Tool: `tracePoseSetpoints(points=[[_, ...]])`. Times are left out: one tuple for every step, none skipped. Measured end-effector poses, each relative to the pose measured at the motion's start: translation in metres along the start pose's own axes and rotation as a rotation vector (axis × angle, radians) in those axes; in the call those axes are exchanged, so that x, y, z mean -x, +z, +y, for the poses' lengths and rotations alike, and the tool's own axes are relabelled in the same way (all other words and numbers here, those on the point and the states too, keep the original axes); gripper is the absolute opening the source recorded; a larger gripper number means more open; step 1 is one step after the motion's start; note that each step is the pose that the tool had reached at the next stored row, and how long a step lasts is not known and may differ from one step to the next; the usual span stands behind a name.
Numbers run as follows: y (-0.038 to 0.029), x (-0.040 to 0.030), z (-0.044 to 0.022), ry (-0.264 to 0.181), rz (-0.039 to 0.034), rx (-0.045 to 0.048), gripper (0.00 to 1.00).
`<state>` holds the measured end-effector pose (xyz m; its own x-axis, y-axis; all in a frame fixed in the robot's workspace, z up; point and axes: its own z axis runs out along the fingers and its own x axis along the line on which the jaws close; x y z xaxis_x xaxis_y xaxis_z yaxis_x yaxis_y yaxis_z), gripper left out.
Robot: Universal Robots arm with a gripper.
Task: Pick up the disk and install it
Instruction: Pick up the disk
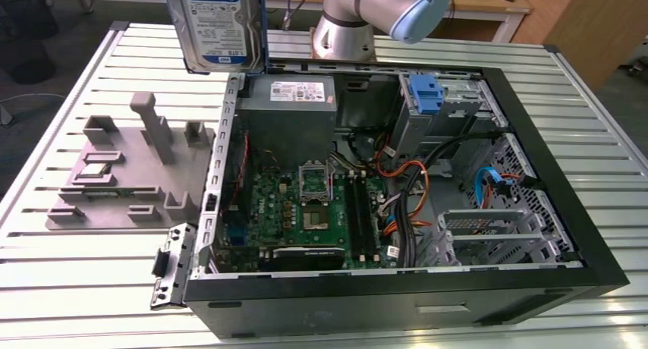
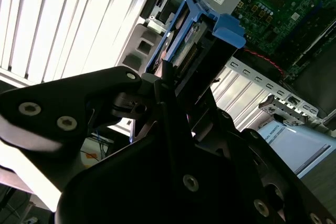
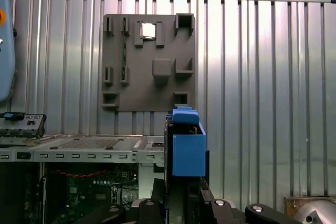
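Silver disk (image 1: 215, 26) with blue-banded white label, grey fixture (image 1: 111, 178), green motherboard (image 1: 299, 209), black case (image 1: 405, 303), ribbed silver table (image 1: 81, 288).

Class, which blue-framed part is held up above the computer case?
The disk, with its white label, raised above the case; the unlabelled blue bracket stands inside the case.

Overhead light glares white off the ribbed surface (image 1: 71, 288); inside the open case (image 1: 608, 273) it lies shadowed. In the second wrist view my fingers (image 2: 181, 114) are dark, soft-focused silhouettes.

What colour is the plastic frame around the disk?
Blue, framing the flat silver disk; best seen in the first wrist view.
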<state>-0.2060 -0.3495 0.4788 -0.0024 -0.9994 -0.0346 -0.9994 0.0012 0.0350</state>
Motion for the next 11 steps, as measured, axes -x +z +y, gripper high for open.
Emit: tracePoseSetpoints(points=[[-0.0001,0.0,-0.0002,0.0,0.0001,0.0001,0.35],[-0.0002,0.0,-0.0011,0.0,0.0002,0.0001,0.35],[-0.0002,0.0,-0.0025,0.0,0.0001,0.0001,0.35],[-0.0002,0.0,-0.0043,0.0,0.0,0.0,0.35],[-0.0003,0.0,-0.0064,0.0,0.0001,0.0001,0.35],[-0.0004,0.0,-0.0088,0.0,0.0001,0.0,0.35],[-0.0004,0.0,-0.0116,0.0,0.0,0.0,0.35],[-0.0006,0.0,-0.0147,0.0,0.0,0.0001,0.35],[-0.0007,0.0,-0.018,0.0,0.0001,0.0003,0.35],[-0.0008,0.0001,-0.0216,0.0,0.0001,0.0004,0.35],[-0.0009,0.0,-0.025,0.0,0.0,0.0004,0.35]])
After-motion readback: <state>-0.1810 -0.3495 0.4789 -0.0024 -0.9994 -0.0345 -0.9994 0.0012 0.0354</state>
